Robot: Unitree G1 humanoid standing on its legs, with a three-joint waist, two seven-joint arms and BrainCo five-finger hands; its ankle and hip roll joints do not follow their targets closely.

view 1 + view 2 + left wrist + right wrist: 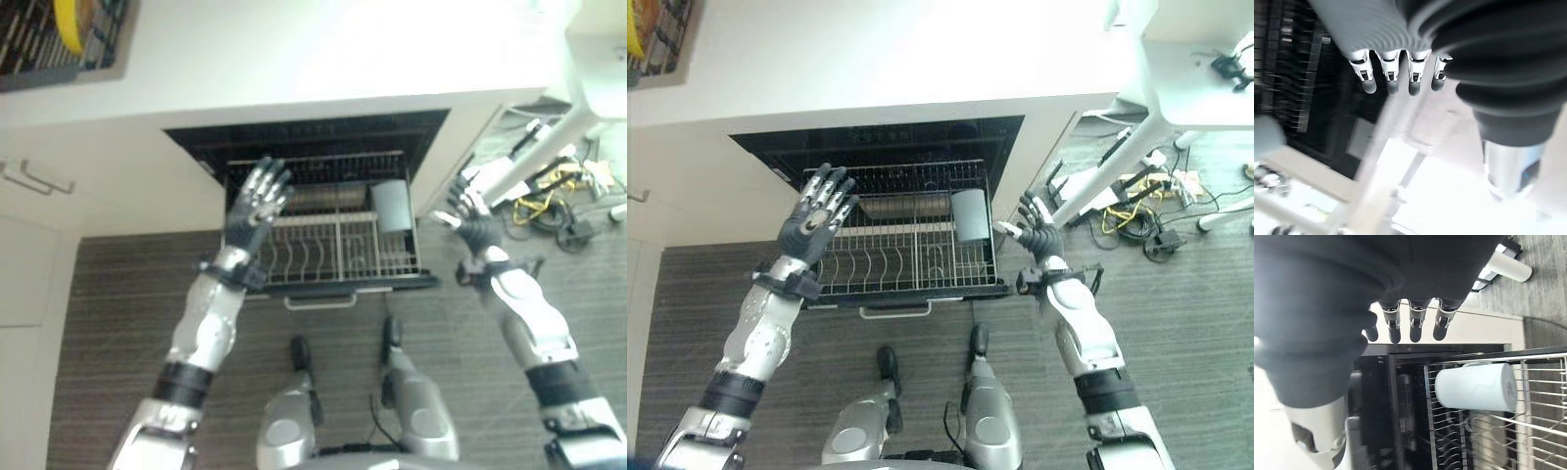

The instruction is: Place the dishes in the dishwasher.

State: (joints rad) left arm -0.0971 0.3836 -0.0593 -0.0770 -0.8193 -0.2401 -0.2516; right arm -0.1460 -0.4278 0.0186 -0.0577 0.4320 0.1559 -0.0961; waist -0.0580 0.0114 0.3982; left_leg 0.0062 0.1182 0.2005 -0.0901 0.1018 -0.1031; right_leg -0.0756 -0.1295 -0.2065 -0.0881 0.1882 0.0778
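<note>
A pale grey-blue cup (pixel 969 214) lies on its side at the back right of the wire rack (pixel 901 257), which is pulled out of the open dishwasher (pixel 877 142) over the dark striped floor (pixel 1205 323). In the right wrist view the cup (pixel 1476 387) rests across the rack's wires just beside the rack's outer edge, its flat end showing, with the dark dishwasher cavity past it. The rest of the rack looks bare, rows of upright tines along its front half and a handle bar (pixel 893 310) at its front edge. The left hand (pixel 813 223) is raised above the rack's left edge, palm up toward the camera, fingers spread and straight, holding nothing. The right hand (pixel 1038 233) is up just off the rack's right edge, near the cup but apart from it, fingers likewise extended and empty; its wrist view shows the fingers (pixel 1415 325) straight against the white counter front. The left wrist view shows its own fingers (pixel 1391 78) straight, with the dark dishwasher edge and pale cabinet front behind them. To the right of the dishwasher stand a white table leg (pixel 1117 166) and a tangle of cables (pixel 1141 220) on the floor. At far left the white cabinet front carries a handle (pixel 44 178), and a dark tray with a yellow item (pixel 71 22) sits in the top left corner of the left eye view.
</note>
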